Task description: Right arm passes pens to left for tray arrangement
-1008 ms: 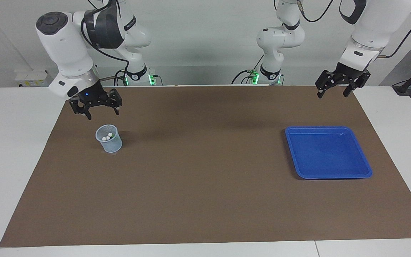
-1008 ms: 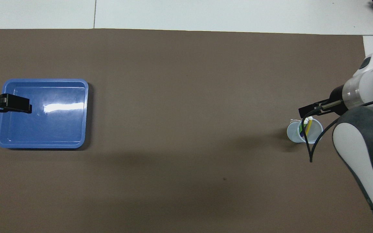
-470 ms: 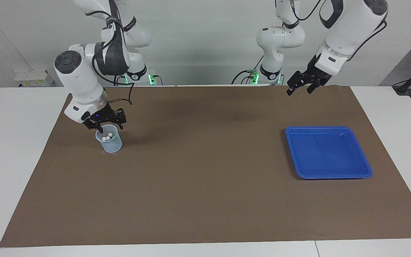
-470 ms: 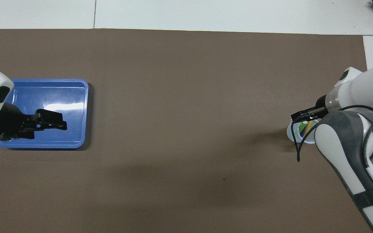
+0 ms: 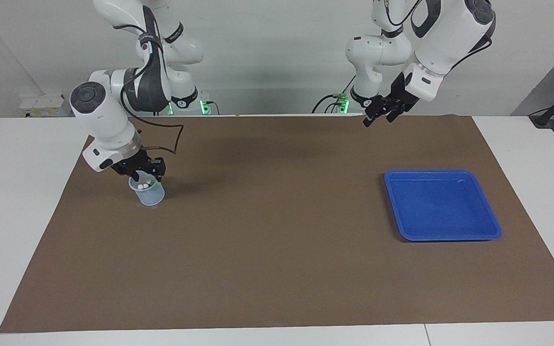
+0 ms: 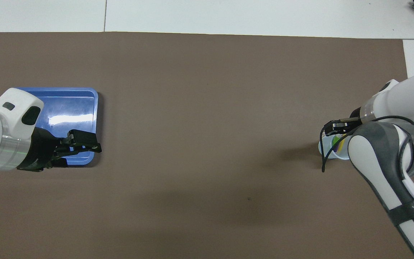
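The small pale blue translucent cup point(image 5: 147, 192) is taken as the landmark; it stands on the brown mat point(image 5: 277, 240) toward the right arm's end of the table, in the part of the mat nearer to the robots.

The left arm's black two-finger gripper point(image 5: 379, 111) is held in the air over the mat near the tray's corner — well apart from the cup, toward the left arm's end. Its fingers are spread wide, and nothing is held between them. In the overhead view this gripper point(image 6: 84, 142) overlaps the corner of the tray, but the facing view shows it raised well clear of the tray.

At the cup itself, the right arm's black two-finger gripper with the small blue wrist light point(image 5: 143, 176) is lowered onto the cup's mouth, its fingertips at the rim among the pen tops. The fingers have not closed on a pen; they are still part open.

The three slim pens — green, yellow and purple point(image 6: 337, 144) — are stood inside the cup, long axes close to upright and leaning a little, pale ends point(image 5: 142, 184) pointed up and showing just above the rim beneath the gripper. Which pen will be taken cannot be made out.

Farther from the robots than the cup, and well apart from it toward the left arm's end, the shallow bright blue plastic tray with rounded corners and a raised rim point(image 5: 443, 235) is laid flat on the mat.
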You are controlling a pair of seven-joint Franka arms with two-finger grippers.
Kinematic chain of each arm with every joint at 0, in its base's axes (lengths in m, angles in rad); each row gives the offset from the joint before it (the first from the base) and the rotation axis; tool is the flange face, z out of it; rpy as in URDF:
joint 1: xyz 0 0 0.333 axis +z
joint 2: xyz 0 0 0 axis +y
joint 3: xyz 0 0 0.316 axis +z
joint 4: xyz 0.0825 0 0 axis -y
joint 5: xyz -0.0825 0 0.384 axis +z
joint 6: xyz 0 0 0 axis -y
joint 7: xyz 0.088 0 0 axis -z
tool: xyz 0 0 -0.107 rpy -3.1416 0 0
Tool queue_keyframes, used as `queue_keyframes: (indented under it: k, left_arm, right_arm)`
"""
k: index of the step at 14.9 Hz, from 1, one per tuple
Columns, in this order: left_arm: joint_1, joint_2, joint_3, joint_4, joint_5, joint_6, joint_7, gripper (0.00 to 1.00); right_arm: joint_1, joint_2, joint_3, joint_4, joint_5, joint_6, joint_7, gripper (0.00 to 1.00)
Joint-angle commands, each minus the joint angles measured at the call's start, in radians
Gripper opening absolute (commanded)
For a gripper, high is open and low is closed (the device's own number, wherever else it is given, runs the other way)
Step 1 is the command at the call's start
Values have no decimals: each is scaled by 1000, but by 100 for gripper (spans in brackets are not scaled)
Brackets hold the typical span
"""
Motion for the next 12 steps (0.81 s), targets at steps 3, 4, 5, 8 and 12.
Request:
queue_keyframes:
  k: [3,4,5,8,12]
  left_arm:
    - [-7,-131,13,-211,-196,160,-86,100]
    - [-7,-147,13,-240,-236,189,-104,100]
    - [-5,-159,13,-264,-269,204,-133,100]
    - [1,-179,14,-314,-389,221,-220,100]
    - [-39,-184,11,-399,-509,382,-274,100]
  right_arm:
    - [-9,20,10,-5,7,-3,155,65]
    - [-9,20,10,-5,7,-3,172,63]
    - [-7,20,10,-5,7,-4,186,60]
    - [-12,19,10,-2,7,-27,188,53]
    - [-15,12,10,-3,7,-63,184,53]
